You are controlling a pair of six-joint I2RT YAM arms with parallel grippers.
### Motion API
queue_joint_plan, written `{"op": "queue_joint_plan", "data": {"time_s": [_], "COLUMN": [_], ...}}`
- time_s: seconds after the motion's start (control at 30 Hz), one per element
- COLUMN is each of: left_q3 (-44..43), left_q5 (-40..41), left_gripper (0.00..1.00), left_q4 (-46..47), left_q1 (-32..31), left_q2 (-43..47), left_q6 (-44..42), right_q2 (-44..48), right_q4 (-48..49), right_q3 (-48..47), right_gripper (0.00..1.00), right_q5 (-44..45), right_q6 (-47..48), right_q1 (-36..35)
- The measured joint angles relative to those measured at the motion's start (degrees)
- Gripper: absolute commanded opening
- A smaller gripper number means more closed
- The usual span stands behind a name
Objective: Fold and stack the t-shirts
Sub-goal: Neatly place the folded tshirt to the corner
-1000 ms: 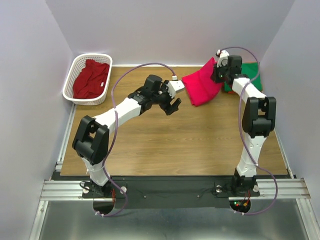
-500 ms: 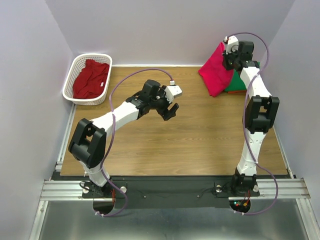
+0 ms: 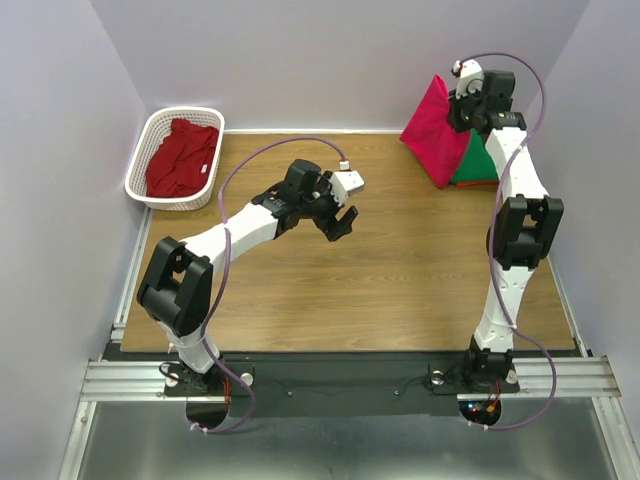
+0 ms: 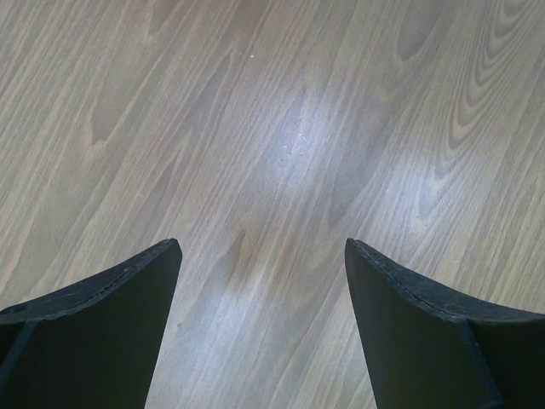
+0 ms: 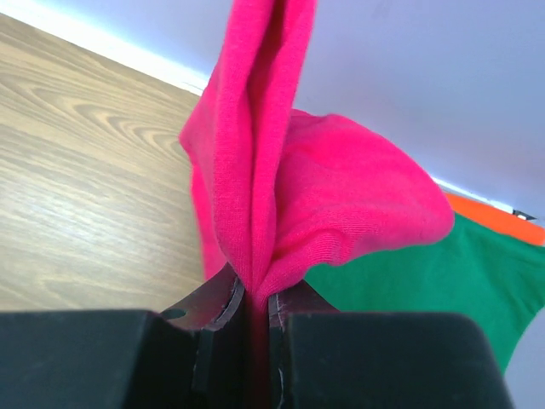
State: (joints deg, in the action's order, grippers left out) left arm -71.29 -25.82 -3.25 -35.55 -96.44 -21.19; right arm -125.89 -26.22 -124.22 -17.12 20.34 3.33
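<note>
at the near edge of the wooden table (image 3: 380, 290), the two arm bases sit bolted side by side. a little further in, left of middle, the left gripper (image 3: 343, 218) hovers over bare wood, its two dark fingers (image 4: 102, 332) spread wide apart with nothing between them. beyond that, in the far left corner, a white lattice basket (image 3: 168, 203) holds the darker crimson t-shirt (image 3: 182, 158), bunched up inside it. over in the far right corner the right arm stands tall, and the right gripper (image 3: 458, 95) is pinched tight on the top fold of the bright pink-red t-shirt (image 3: 435, 130). the shirt hangs from it in a rough triangle, and i can't tell whether its lower tip touches the table. just behind and to the right, the green t-shirt (image 3: 482, 165) lies on the table. from the wrist view, a strip of the orange t-shirt (image 5: 494, 220) shows at the green one's far edge.
</note>
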Motion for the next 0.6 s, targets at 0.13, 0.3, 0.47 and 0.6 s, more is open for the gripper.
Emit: {"op": "queue_joint_plan", "data": {"time_s": [0.13, 0.3, 0.47, 0.6], "left_q3": [0.00, 0.00, 0.00, 0.00], "left_q5": [-0.13, -0.39, -0.48, -0.52], "left_gripper": [0.90, 0.90, 0.90, 0.90], "left_q4": [0.00, 0.00, 0.00, -0.04], "left_q1": [0.00, -0.02, -0.02, 0.00], "left_q2": [-0.02, -0.02, -0.02, -0.09], "left_q6": [0.15, 0.17, 0.15, 0.15], "right_q2": [1.75, 2.21, 2.21, 2.21], "right_q4": [-1.09, -1.77, -2.12, -2.47], "right_q3": [-0.83, -3.93, -5.84, -6.08], "right_gripper": [0.01, 0.01, 0.01, 0.01], "right_q5": [-0.48, -1.09, -1.62, -2.23], "right_q6": [-0.87, -1.49, -1.55, -1.44], "right_q1": [0.00, 0.15, 0.96, 2.71]}}
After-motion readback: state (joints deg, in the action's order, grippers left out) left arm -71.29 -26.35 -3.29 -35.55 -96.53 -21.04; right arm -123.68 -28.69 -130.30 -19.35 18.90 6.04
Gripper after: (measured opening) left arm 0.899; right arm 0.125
